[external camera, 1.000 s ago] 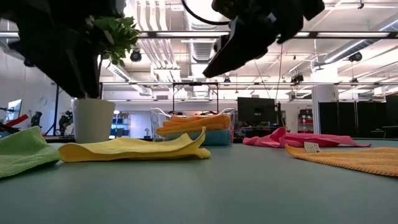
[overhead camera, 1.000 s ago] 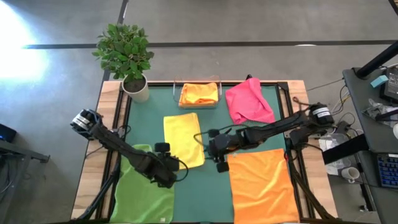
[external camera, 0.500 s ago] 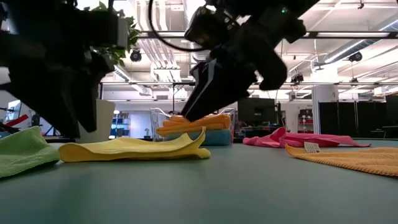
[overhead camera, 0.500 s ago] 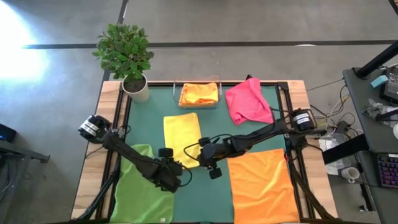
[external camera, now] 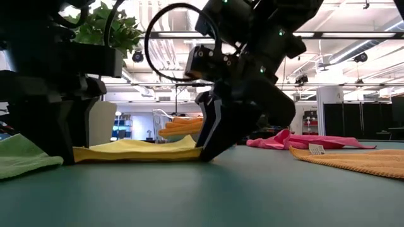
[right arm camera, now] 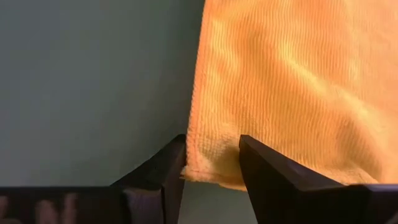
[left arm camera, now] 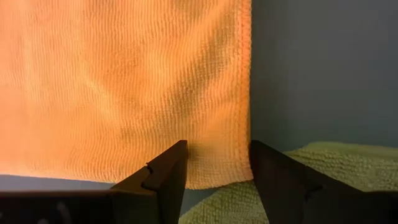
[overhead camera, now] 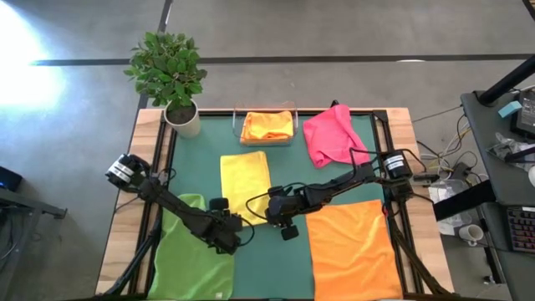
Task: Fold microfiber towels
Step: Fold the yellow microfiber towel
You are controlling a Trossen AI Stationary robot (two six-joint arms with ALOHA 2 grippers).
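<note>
I have both arms down at the near edge of the yellow towel (overhead camera: 246, 186), which lies flat in the middle of the green table mat (overhead camera: 276, 259), its long sides running away from me. The left gripper (left arm camera: 214, 171) sits at the towel's near left corner, fingers spread, one on each side of the corner, with the hem between them; I cannot tell whether they touch the cloth. Just past that corner, the green towel (overhead camera: 197, 251) lies spread on the near left of the mat, its edge close beside the yellow one. The right gripper (right arm camera: 210, 163) is at the near right corner of the yellow towel, jaws also parted and straddling the hem, not pinched on it as far as I can see. From the low view, both grippers reach down to the mat surface at the two ends of the yellow cloth. A large orange towel (overhead camera: 354, 249) lies flat on the near right, well apart from the yellow one. The pink towel (overhead camera: 334, 136) is crumpled at the far right. Folded orange towels (overhead camera: 267, 125) rest stacked in the clear tray (overhead camera: 237, 125) at the far middle, and a potted plant (overhead camera: 174, 77) stands on the far left corner.
</note>
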